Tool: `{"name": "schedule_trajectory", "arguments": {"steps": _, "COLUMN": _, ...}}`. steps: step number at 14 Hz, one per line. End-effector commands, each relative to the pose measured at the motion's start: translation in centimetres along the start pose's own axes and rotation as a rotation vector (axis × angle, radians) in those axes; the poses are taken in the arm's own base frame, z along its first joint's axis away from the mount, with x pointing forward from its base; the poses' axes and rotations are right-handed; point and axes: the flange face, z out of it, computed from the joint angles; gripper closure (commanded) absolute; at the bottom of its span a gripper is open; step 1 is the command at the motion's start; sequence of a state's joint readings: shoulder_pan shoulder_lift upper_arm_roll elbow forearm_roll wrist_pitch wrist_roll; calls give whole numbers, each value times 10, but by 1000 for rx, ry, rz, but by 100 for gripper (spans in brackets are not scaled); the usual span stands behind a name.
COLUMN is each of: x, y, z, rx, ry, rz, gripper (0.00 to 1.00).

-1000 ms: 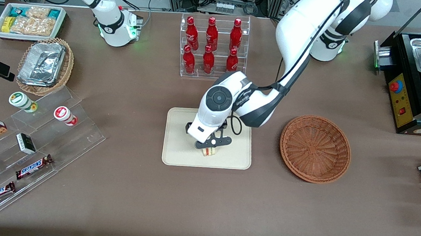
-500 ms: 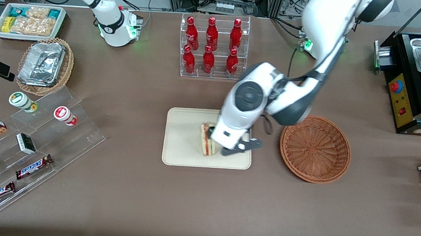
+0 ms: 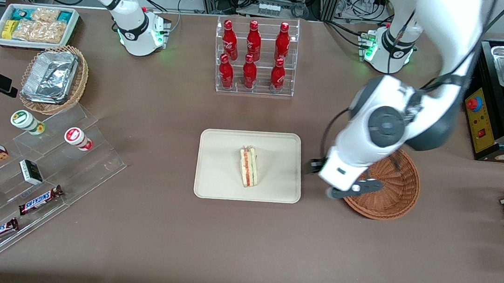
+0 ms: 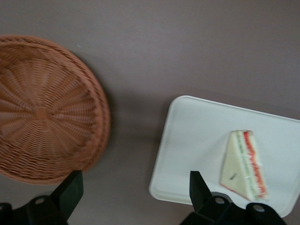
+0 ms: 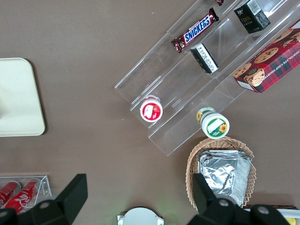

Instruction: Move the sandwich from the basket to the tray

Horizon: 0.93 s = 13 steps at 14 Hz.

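Arm hides basket (image 3: pixel 391 193) part; gripper (image 3: pixel 345 189) jaws perhaps apart.

Brown table (image 3: pixel 241 243): tray (image 3: pixel 215 175), basket (image 3: pixel 391 193), bottle rack (image 3: pixel 256 57); claw (image 3: pixel 330 180) above.

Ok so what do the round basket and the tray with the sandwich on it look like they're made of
The basket looks like reddish-brown woven wicker: strands radiate from its centre. The tray looks like matte cream plastic, smooth with rounded corners and a low rim, though moulded fibre is possible. The gripper hangs open, empty, above the gap between them.
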<state>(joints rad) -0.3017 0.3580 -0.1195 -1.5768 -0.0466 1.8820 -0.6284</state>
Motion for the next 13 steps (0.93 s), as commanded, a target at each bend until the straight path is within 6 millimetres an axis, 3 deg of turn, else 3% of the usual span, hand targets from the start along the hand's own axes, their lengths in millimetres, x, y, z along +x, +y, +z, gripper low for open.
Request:
{"name": "schedule_trajectory", "arguments": {"steps": 1, "x": -6, "y": -61, "z": -26, "rx": 16, "ry": -13, "rz": 81, "gripper": 0}}
{"name": "schedule_trajectory", "arguments": {"steps": 5, "x": 6, "y": -143, "z": -65, "rx": 30, "ry": -82, "rz": 223, "gripper": 0}}
{"name": "schedule_trajectory", "arguments": {"steps": 6, "x": 6, "y": -155, "z": -71, "rx": 37, "ry": -88, "rz": 253, "gripper": 0}}
{"name": "schedule_trajectory", "arguments": {"steps": 9, "x": 9, "y": -168, "z": -101, "rx": 166, "ry": -65, "rz": 378, "gripper": 0}}
{"name": "schedule_trajectory", "arguments": {"steps": 12, "x": 4, "y": -175, "z": -134, "rx": 170, "ry": -82, "rz": 317, "gripper": 0}}
{"name": "schedule_trajectory", "arguments": {"steps": 13, "x": 5, "y": -188, "z": -140, "rx": 173, "ry": -101, "rz": 275, "gripper": 0}}
